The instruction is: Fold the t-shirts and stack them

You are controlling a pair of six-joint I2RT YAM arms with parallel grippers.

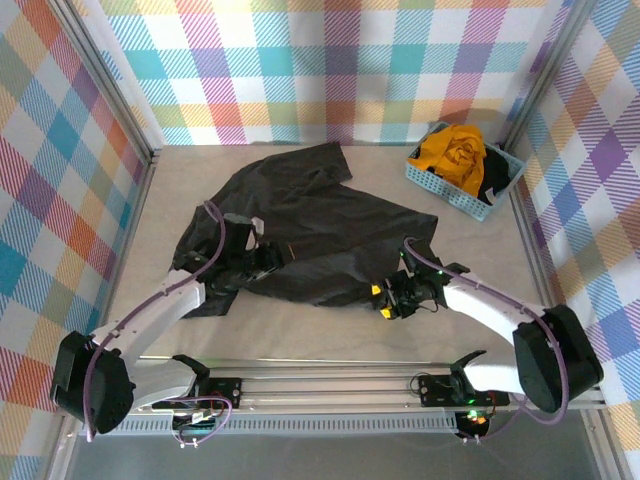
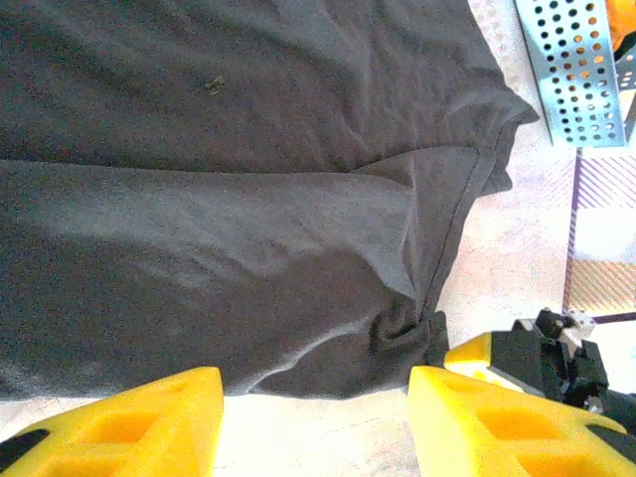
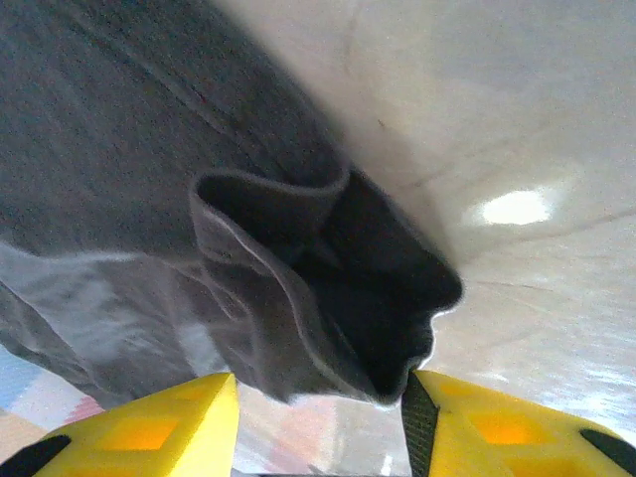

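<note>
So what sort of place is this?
Probably a robot test cell: checked backdrop panels on metal framing, a left arm and right arm bolted to a rail, and a dark t-shirt spread on the table.

Light blue lattice basket (image 1: 445,190) sits angled at far right corner of pale beige worktop (image 1: 300,335). Plaid walls (image 1: 300,70) on three sides; metal rail (image 1: 330,385) along near edge.

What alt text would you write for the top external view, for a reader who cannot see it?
A dark t-shirt lies rumpled on the table, the left gripper and right gripper at its near edge. A light blue basket at back right holds a yellow t-shirt.
</note>
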